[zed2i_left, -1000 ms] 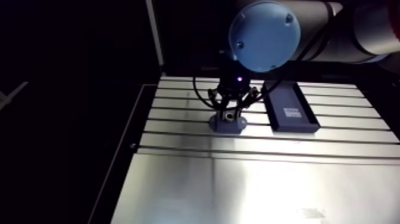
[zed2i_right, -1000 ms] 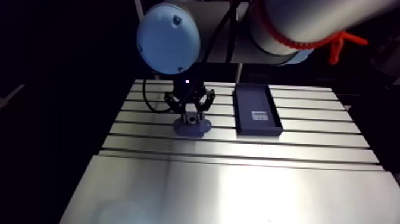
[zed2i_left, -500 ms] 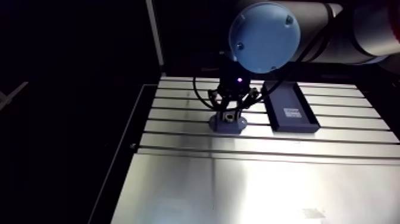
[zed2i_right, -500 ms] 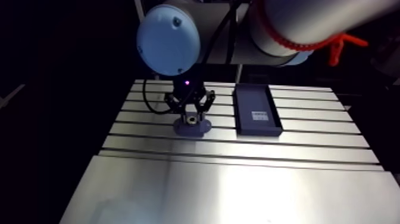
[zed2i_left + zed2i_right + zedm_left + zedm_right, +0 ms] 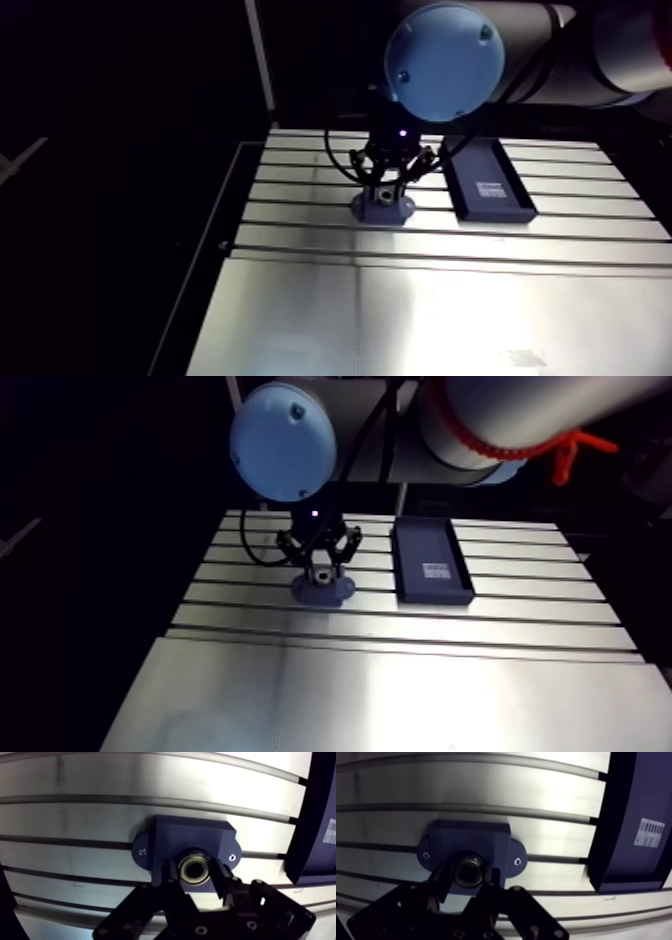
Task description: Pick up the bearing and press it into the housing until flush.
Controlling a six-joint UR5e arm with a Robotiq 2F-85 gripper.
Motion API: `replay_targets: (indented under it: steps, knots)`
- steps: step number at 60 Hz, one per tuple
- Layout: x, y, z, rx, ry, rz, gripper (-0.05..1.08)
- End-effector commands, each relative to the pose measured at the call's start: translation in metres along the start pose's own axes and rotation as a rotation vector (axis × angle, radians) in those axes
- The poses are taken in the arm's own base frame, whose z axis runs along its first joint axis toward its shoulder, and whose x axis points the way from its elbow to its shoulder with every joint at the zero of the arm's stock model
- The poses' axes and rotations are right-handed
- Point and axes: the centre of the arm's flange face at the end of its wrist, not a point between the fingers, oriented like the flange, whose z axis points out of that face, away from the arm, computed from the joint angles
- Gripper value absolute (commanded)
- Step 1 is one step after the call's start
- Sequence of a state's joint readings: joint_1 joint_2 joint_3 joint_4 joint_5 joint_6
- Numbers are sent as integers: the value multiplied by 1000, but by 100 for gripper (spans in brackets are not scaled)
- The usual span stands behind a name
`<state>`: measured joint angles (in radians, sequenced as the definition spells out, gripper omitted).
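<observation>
Wrist view: the bearing [image 5: 195, 868], a steel ring with a dark bore, sits at the central opening of the housing [image 5: 187, 837]. Its axis stands upright from the counter [image 5: 75, 817], so the bore faces straight up at the camera. The tool [image 5: 196, 873] is clamped on the bearing, with one dark finger pressed against each side of the ring. Whether the ring's top face is level with the housing's top cannot be told, because the fingers hide the edge. The housing is a dark blue block with a rounded ear at each end and a small hole in each ear. Its long axis, from ear to ear, runs parallel to the counter's slots, and it lies across one of them. The counter is brushed aluminium with long straight slots, brightly lit around the housing. A dark blue tray [image 5: 631, 827] with a white barcode label [image 5: 649, 833] lies flat beside the housing without touching it, its long side running across the slots. In the arm view the tool comes straight down onto the housing, and the smooth unslotted part of the counter is nearer the camera. Compared with the earlier pictures, the housing and tray lie where they did, and the tool is at the same spot over the housing, with no shift that can be made out.
</observation>
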<state>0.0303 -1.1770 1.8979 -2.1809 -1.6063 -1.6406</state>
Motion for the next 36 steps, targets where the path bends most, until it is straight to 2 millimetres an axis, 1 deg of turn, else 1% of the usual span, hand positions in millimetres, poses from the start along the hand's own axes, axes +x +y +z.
replay_targets:
  steps: [1,36]
  knots:
    - [1,1,0,1,1,1,69]
    - [4,1,-1,1,5,0,69]
